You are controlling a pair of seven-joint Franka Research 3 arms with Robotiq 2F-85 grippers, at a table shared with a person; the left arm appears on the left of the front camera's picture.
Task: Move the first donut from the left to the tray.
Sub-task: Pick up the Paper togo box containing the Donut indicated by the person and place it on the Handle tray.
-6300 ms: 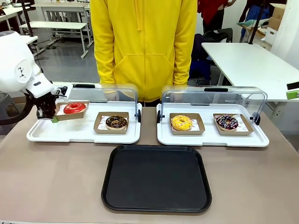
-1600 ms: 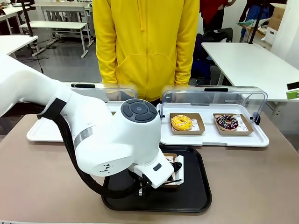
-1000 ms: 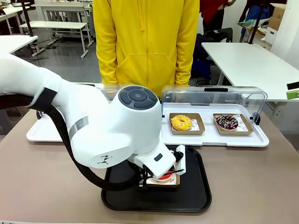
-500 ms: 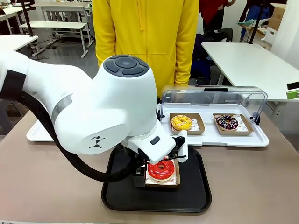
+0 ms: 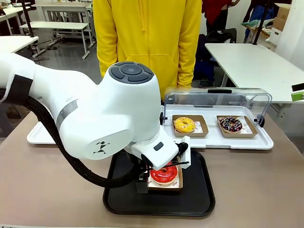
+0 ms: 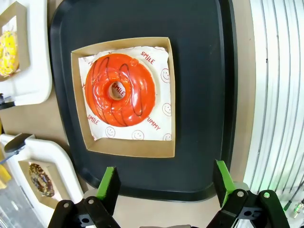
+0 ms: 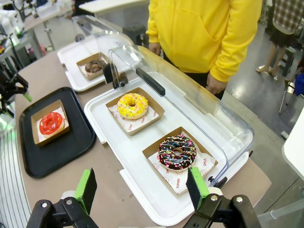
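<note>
The first donut from the left (image 6: 121, 90), a ring with glossy red icing, lies in its small brown cardboard tray on printed paper. It rests on the large black tray (image 6: 199, 71), right of that tray's middle in the front view (image 5: 164, 174). My left gripper (image 6: 166, 190) hangs open above the black tray's edge, beside the cardboard tray, with nothing between its green pads. The left arm (image 5: 109, 123) hides part of the left half of the table. My right gripper (image 7: 141, 190) is open and empty, high over the right side, looking down on the yellow and chocolate donuts.
A white tray with a raised clear lid (image 5: 216, 140) holds a yellow-iced donut (image 5: 185, 125) and a sprinkled chocolate donut (image 5: 231, 124). Another white tray (image 5: 38, 135) lies behind my left arm. A person in a yellow hoodie (image 5: 147, 42) stands at the far edge.
The left arm carried the red donut from the left white tray onto the black tray. Then it lifted off, jaws open, leaving the donut mostly in sight in the front view.
</note>
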